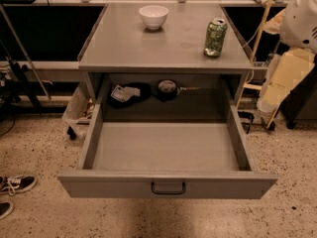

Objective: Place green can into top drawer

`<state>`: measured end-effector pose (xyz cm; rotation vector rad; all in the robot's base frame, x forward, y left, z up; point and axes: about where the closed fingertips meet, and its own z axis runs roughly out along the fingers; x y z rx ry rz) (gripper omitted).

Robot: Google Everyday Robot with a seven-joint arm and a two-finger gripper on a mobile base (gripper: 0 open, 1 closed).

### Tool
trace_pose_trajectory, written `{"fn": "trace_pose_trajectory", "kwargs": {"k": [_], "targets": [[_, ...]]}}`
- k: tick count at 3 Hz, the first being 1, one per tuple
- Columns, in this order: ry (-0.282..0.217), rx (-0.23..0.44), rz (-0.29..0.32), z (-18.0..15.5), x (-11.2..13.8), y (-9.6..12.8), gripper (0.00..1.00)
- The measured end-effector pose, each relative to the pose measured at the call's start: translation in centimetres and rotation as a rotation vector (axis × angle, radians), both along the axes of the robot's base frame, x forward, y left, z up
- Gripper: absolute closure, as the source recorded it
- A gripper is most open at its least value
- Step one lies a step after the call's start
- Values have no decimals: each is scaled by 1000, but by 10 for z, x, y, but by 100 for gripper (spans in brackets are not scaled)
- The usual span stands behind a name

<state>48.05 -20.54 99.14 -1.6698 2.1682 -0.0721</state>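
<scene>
Green-white mottled can (215, 37); grey drawer (109, 185); cream tool (278, 82), right.

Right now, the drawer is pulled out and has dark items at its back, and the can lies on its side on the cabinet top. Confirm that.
Not quite: the can stands upright on the cabinet top, as the camera view shows. The rest holds: the drawer is pulled out and has dark items at its back. The gripper is at the right edge, beside the cabinet and apart from the can.
</scene>
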Motion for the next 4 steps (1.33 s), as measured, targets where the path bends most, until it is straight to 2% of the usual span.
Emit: {"fn": "trace_pose_trajectory", "kwargs": {"k": [1, 2, 3, 4], "targets": [[-27, 83, 9, -4, 4, 3, 0], [-98, 263, 61, -6, 46, 2, 0], [-76, 428, 91, -18, 104, 7, 0], [-66, 471, 58, -6, 164, 35, 0]]}}
